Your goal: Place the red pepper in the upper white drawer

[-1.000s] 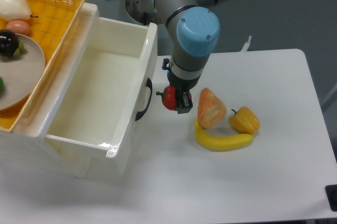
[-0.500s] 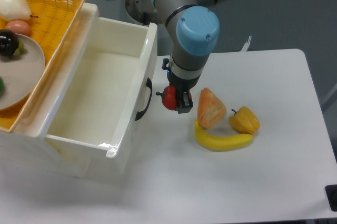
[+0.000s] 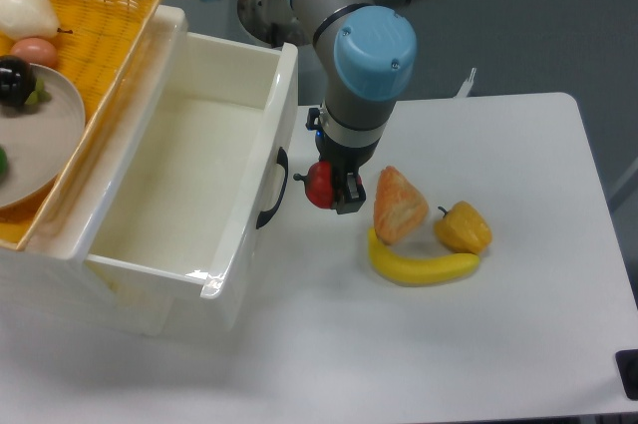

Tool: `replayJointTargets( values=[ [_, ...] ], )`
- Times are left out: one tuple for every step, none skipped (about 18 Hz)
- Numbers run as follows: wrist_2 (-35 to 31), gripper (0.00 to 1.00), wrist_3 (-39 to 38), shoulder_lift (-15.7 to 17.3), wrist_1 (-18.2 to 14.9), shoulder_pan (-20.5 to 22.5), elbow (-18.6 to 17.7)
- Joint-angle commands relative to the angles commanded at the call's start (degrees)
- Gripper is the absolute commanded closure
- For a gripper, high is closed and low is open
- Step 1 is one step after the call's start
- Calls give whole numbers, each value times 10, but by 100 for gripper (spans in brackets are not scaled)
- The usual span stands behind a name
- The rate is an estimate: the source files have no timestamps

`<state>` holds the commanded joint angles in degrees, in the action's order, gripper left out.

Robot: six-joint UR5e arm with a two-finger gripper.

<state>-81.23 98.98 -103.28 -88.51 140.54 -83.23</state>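
Hanging in the gripper point(image 3: 327, 188), the red pepper point(image 3: 318, 185) sits between the dark fingers, jaws closed on it, short stem pointing toward 9 o'clock. It clears the table point(image 3: 518, 324). It is outside the drawer point(image 3: 204, 289), just beside the front panel, with the black handle point(image 3: 273, 190) at its 9 o'clock, near but apart.

Drawer stands pulled open, interior white and glossy, a glare spot near the front lip. Arm point(image 3: 364, 55) comes down from 12 o'clock, grey links with blue joint caps, wrist pointing down over the pepper.

At 3 o'clock of the pepper, close by: an orange wedge-shaped toy food point(image 3: 399, 207), tilted, its lower edge meeting a banana point(image 3: 424, 266). The banana lies curved at 4 o'clock of the pepper. A yellow pepper point(image 3: 465, 227) sits at the banana's right end, touching or nearly so, dark stem up.

At 10 o'clock, well apart, a wicker basket point(image 3: 110, 15) rests over the drawer unit. It holds a grey plate point(image 3: 45, 140) carrying a dark fruit point(image 3: 16, 80), with a white round item point(image 3: 28, 11) and a pinkish item point(image 3: 36, 50) just beyond the plate's rim.
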Motion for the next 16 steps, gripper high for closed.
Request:
replayJointTargets(
  values=[
    [17,33,-13,1,0,2,1],
    [24,33,-19,4,0,3,1],
    [26,33,-19,11,-1,4,2],
    [26,33,-19,14,-1,4,2],
    [29,33,-20,17,-1,4,3],
    [36,33,-20,17,-1,5,4],
    [40,33,-20,17,-1,8,4],
    [41,33,-20,18,-1,12,7],
    [41,33,-20,18,-2,12,10],
    [42,33,-20,18,-2,14,11],
    [49,33,-20,19,-2,20,11],
    [63,33,-20,25,-3,25,11],
    [80,33,-21,28,-5,31,8],
    [93,33,-20,31,-7,38,5],
    [99,33,-21,37,-13,40,4],
    [100,33,-20,40,-20,41,4]
  ],
)
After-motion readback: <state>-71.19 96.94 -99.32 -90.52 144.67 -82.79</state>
